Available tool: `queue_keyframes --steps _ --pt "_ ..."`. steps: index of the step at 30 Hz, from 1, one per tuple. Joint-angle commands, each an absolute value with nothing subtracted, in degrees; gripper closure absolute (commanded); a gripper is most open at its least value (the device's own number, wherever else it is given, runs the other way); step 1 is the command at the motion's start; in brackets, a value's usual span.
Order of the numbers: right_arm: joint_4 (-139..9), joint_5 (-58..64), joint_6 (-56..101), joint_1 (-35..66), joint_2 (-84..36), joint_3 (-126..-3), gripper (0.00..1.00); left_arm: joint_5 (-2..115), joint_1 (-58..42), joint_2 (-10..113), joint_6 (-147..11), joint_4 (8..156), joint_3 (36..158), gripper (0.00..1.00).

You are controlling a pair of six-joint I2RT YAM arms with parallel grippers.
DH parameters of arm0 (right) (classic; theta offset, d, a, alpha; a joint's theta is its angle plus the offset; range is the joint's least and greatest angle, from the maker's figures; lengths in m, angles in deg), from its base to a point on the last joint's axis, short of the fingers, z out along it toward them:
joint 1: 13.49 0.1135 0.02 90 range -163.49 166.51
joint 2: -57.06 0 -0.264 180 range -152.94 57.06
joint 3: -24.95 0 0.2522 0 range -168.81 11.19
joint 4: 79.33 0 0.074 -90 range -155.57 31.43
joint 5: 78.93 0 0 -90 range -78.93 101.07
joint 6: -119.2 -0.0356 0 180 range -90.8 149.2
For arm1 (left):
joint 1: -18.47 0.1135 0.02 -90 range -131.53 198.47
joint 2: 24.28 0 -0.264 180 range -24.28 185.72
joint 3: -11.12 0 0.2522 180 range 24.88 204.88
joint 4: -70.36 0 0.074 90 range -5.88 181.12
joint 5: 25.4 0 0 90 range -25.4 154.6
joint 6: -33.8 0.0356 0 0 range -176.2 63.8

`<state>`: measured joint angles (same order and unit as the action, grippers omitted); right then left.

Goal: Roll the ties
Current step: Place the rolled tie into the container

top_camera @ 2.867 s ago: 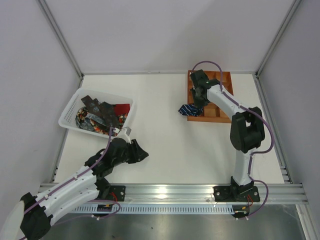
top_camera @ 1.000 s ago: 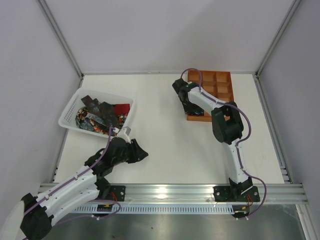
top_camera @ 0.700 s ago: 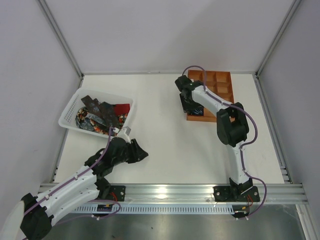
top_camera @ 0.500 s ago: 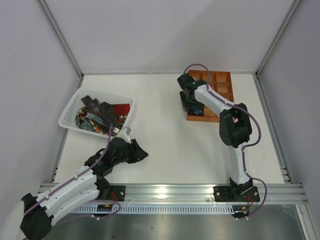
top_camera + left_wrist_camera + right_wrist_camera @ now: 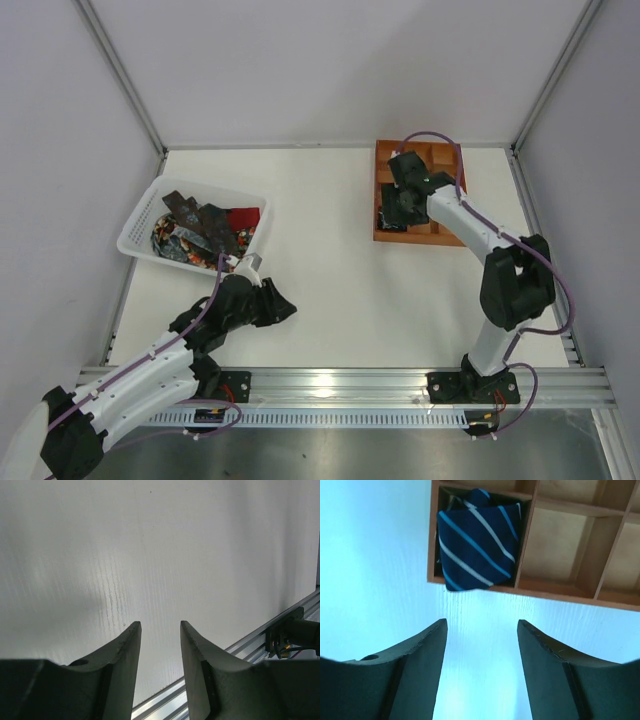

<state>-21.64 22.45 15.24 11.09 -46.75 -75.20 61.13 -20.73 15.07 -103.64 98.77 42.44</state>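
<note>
The navy striped tie point(image 5: 476, 540) sits as a folded bundle in the corner compartment of the orange-brown compartment tray point(image 5: 560, 587), the corner nearest the middle of the table. It fills that cell, and one edge laps over the outer wall towards the table point(image 5: 330, 280).

That overhang is probably the main risk. With nothing pinning the fabric, the roll may spring loose, and the overhanging edge could drag the bundle out over the wall. A finger passing low over the cell could also snag it.

The right gripper point(image 5: 481, 623) hangs just off that tray corner, jaws spread wide with nothing between them. The tray lies by the far edge of the table, towards the far right corner. The other cells that the right wrist view shows hold nothing.

The loose ties point(image 5: 200, 228), dark, red and patterned, lie heaped and overlapping in the white basket point(image 5: 128, 240) by the left edge, towards the far left corner. Tangled like that, one pulled out could bring a neighbour with it or tip the light basket.

The left gripper point(image 5: 160, 625) is near the basket's near corner, above bare table. Its jaws are a little apart and hold nothing.
</note>
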Motion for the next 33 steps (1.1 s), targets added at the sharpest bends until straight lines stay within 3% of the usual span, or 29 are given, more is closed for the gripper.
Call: queue_keyframes --steps 1,3,5,6,7,8,33 --pt "-28.1 15.2 14.3 9.3 -40.8 -70.9 0.36 59.9 -20.1 14.7 -102.6 97.3 42.4 0.57" --pt "-29.5 11.7 13.2 7.4 -38.7 -67.7 0.38 59.9 -20.1 14.6 -102.9 97.3 42.4 0.57" --pt "-32.2 11.7 11.6 6.0 -38.0 -65.5 0.53 60.0 -20.1 14.3 -102.8 97.6 42.5 0.57" --pt "-33.8 10.2 11.4 5.7 -37.9 -64.1 0.64 60.0 -20.1 14.3 -102.8 97.7 42.5 0.57" --pt "-34.5 10.2 11.4 5.2 -37.9 -63.6 0.88 59.9 -20.2 14.2 -102.8 97.7 42.5 0.57" --pt "-34.9 10.2 10.9 5.2 -38.1 -63.4 0.99 59.9 -20.1 14.1 -102.8 97.7 42.6 0.57" --pt "-42.4 10.1 6.9 4.4 -48.5 -63.9 1.00 60.0 -20.1 14.4 -102.6 97.9 42.4 0.57"
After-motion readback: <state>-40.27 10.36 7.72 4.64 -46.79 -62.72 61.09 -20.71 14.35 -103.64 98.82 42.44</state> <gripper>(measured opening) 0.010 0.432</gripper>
